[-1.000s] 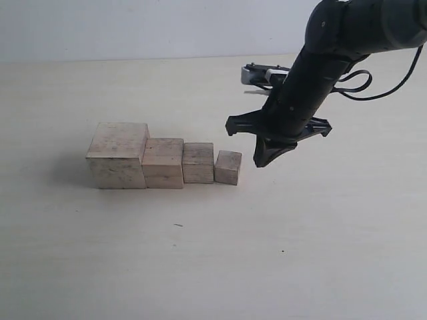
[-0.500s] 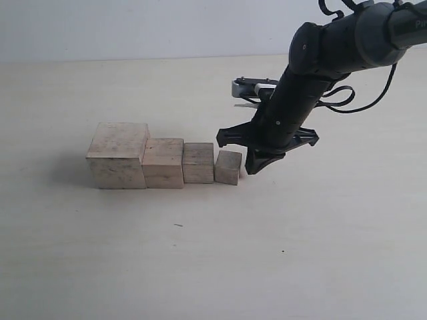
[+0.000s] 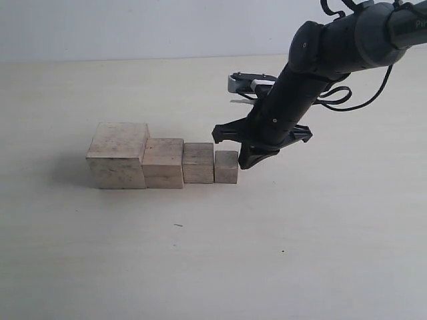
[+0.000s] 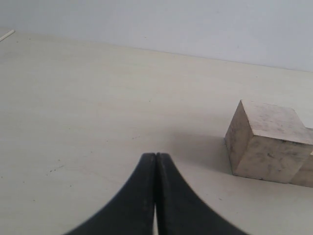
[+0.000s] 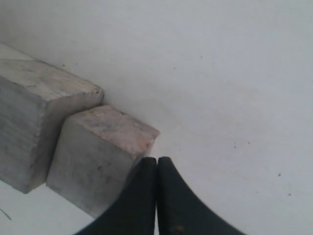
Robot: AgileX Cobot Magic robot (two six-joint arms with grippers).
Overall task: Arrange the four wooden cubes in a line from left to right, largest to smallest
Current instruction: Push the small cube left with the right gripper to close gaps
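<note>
My right claw is pinched shut on nothing, its tips low over the tabletop and just beside, perhaps touching, the outer face of the smallest cube. Beyond that cube the third cube, second cube and largest cube run on face to face, so any push from me goes along the row's long axis. My left claw, also shut and empty, sits past the row's far end from the smallest cube, leaving my right arm nearer, with flat pale tabletop behind it to back away.
</note>
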